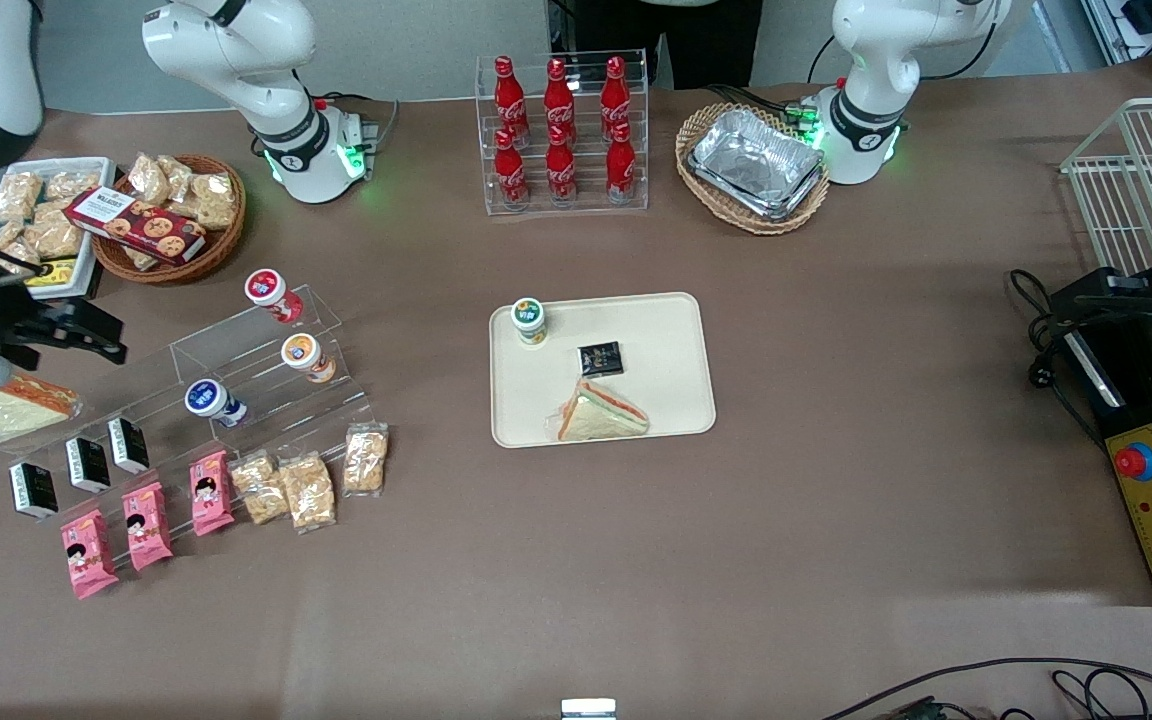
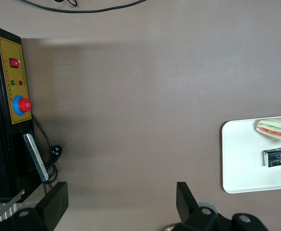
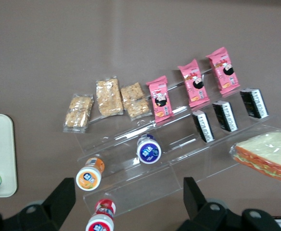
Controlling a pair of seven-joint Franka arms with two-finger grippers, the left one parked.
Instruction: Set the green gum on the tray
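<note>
Pink snack packets lie nearest the camera, below the acrylic steps. My gripper hangs over those steps at the working arm's end of the counter, fingers spread and empty. Well off toward the middle, the green gum stands upright in a corner of the tray — already placed, with a sandwich sharing it.

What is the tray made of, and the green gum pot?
The tray looks like smooth matte beige plastic, with rounded, moulded-looking corners. The green gum standing on it seems plastic too, with a printed label. The gripper hangs open above the snack display, toward the working arm's end.
</note>
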